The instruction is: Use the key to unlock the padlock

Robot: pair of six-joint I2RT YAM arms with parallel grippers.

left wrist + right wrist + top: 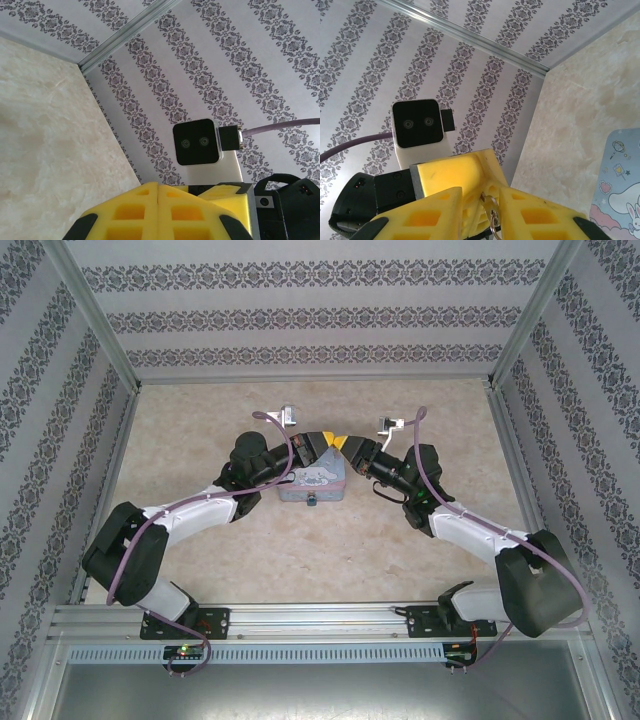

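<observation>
Above the table's middle my two grippers meet tip to tip. In the left wrist view the yellow fingers of my left gripper [158,186] are pressed flat together, and the top view shows that gripper [328,442] over the tin's far edge. The key [488,201], small and silvery with a ring [493,221] hanging from it, sticks out of those shut tips into the gap of my right gripper [480,193], whose fingers stand apart on either side of it. The padlock [312,502] is a tiny teal speck at the tin's near edge.
A pale blue cartoon-printed tin [315,483] lies on the beige table [400,540] right under both grippers; its corner [620,185] shows in the right wrist view. Patterned walls [320,310] with metal rails close in the back and sides.
</observation>
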